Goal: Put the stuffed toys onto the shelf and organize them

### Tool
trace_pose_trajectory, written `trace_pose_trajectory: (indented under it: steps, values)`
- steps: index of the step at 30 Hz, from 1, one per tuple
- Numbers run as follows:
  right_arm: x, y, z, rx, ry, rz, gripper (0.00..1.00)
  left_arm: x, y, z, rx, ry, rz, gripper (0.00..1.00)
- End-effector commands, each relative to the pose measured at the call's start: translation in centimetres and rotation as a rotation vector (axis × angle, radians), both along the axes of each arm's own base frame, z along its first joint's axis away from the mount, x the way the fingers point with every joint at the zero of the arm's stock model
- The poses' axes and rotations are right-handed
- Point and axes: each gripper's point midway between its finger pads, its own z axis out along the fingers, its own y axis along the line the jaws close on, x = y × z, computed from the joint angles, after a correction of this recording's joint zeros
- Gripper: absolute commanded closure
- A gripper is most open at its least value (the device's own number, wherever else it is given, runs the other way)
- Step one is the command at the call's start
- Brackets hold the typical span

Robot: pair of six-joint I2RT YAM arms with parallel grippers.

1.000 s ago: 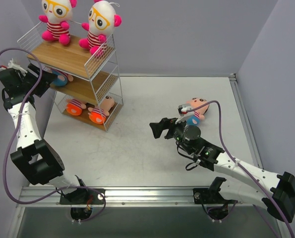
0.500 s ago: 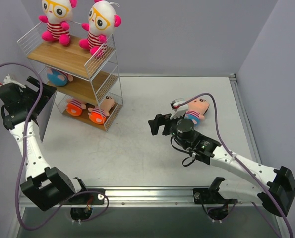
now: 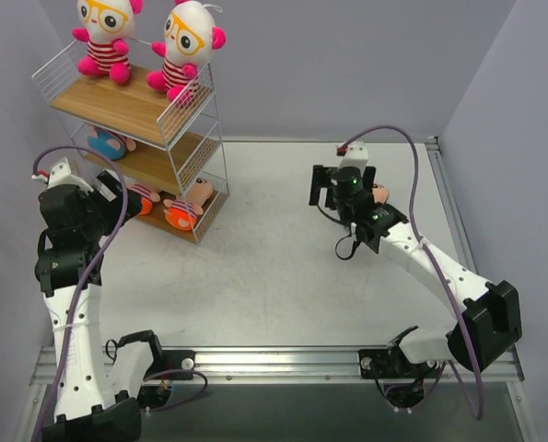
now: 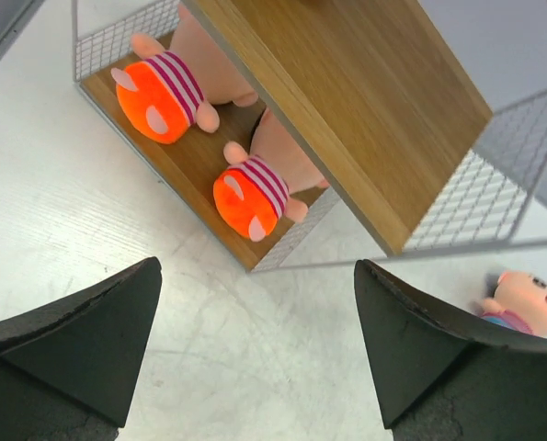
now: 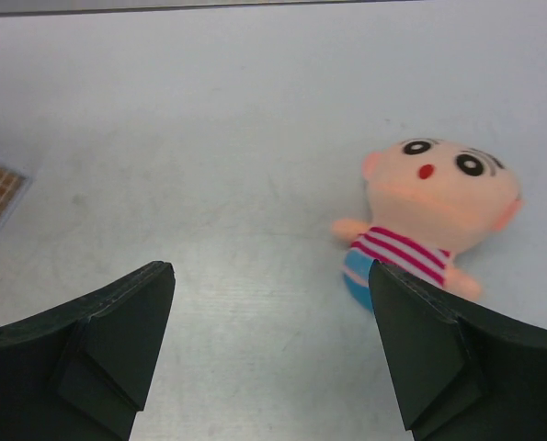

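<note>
Six stuffed dolls are in view, five of them on the shelf (image 3: 117, 109) at the far left of the tabletop (image 3: 274, 267). On its top board the left glasses doll (image 3: 106, 32) and the right glasses doll (image 3: 186, 46) sit upright side by side. A blue-bottomed doll (image 3: 106, 143) lies on the middle board. On the bottom board the first orange doll (image 4: 158, 92) and the second orange doll (image 4: 250, 193) lie near each other, their orange bottoms facing outward and their heads tucked under the board above.

The last doll (image 5: 429, 216), in a striped shirt and blue bottom, lies face up on the tabletop, well apart from the shelf. The right gripper (image 5: 271, 271) hangs over it with its fingers spread and holding nothing; the doll lies toward one finger, not between the two. The left gripper (image 4: 256, 276) hovers near the shelf's bottom tier, fingers spread wide and empty.
</note>
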Motion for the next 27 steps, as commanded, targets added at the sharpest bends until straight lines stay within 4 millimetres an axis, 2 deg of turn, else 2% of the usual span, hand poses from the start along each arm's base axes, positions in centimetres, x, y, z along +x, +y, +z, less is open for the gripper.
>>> trace_pose_trajectory:
  steps: [1,2,3,4,5,6,7,8,9,10,11,12,14,15,18,20,22,27]
  values:
    - [2.4,-4.8,1.1,-0.081,0.005,-0.135,0.1,-1.9,-0.3,-0.6,0.117,0.052,-0.024,0.06]
    - [2.8,-5.6,1.0,-0.098,0.01,-0.152,0.11,-2.6,-1.3,-0.6,0.128,0.056,-0.059,0.06]
    - [3.4,-6.6,0.5,-0.148,0.025,-0.166,0.11,-2.9,-1.6,-0.6,0.141,0.057,-0.077,0.06]
    - [4.2,-8.3,0.9,-0.162,0.023,-0.205,0.11,-3.3,-1.7,-0.6,0.171,0.064,-0.087,0.06]
    - [4.7,-9.1,0.8,-0.176,0.028,-0.217,0.12,-4.0,-2.0,-0.7,0.18,0.073,-0.102,0.06]
    - [5.3,-10.1,0.0,-0.221,0.058,-0.211,0.13,-4.3,-2.8,-0.8,0.189,0.074,-0.138,0.06]
    - [6.2,-11.5,0.6,-0.216,0.058,-0.224,0.14,-4.8,-3.2,-0.8,0.204,0.072,-0.163,0.06]
    - [6.7,-12.4,-0.6,-0.241,0.105,-0.227,0.15,-5.2,-4.0,-1.1,0.206,0.079,-0.202,0.06]
    - [7.0,-13.0,-0.9,-0.248,0.126,-0.226,0.15,-5.5,-4.2,-1.1,0.205,0.078,-0.217,0.06]
    - [7.5,-13.4,-1.1,-0.271,0.14,-0.206,0.15,-5.9,-4.3,-1.2,0.213,0.075,-0.224,0.06]
    - [8.2,-13.8,-0.8,-0.253,0.142,-0.179,0.15,-6.3,-5.4,-1.3,0.208,0.071,-0.283,0.06]
    - [8.5,-14.1,-2.1,-0.259,0.186,-0.167,0.16,-6.5,-6.3,-1.3,0.199,0.064,-0.327,0.06]
    - [9.3,-14.5,-2.2,-0.28,0.21,-0.123,0.17,-7.1,-7.3,-1.1,0.189,0.047,-0.38,0.06]
    - [9.5,-15.1,-3.6,-0.286,0.255,-0.112,0.17,-7.4,-8.1,-0.9,0.177,0.033,-0.425,0.06]
    - [10.4,-15.7,-5.7,-0.271,0.32,-0.058,0.17,-8.0,-9.7,-0.6,0.145,0.011,-0.51,0.06]
    - [10.8,-16.2,-6.7,-0.267,0.352,-0.062,0.17,-8.2,-10.3,-0.4,0.131,0.001,-0.539,0.06]
    - [11.3,-16.5,-8.5,-0.261,0.401,-0.077,0.17,-8.4,-11.0,-0.4,0.111,-0.009,-0.581,0.06]
    - [10.5,-16.7,-13.4,-0.241,0.524,-0.118,0.19,-8.4,-12.0,-0.3,0.07,-0.021,-0.618,0.06]
